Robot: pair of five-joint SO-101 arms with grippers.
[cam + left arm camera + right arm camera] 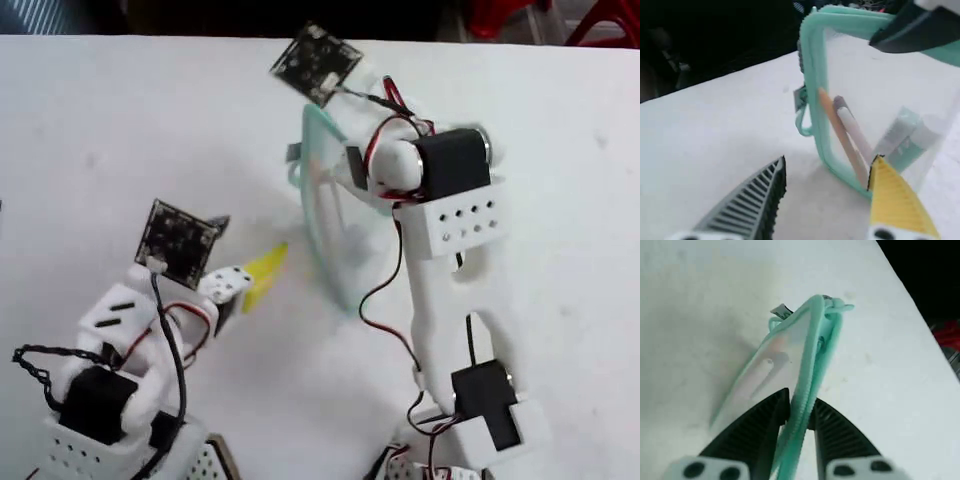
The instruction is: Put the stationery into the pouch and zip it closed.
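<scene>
The right gripper (799, 415) pinches the pouch (325, 215) upright, running top-centre to mid-frame in the high view; the open left gripper (830, 161) waits lower-left, by its lower end.

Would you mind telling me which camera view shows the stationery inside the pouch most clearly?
The left wrist view: the stationery stands out as separate sticks through the clear wall of the pouch. The right wrist view gives faint smudges through the side; the high view leaves the contents indistinct.
</scene>
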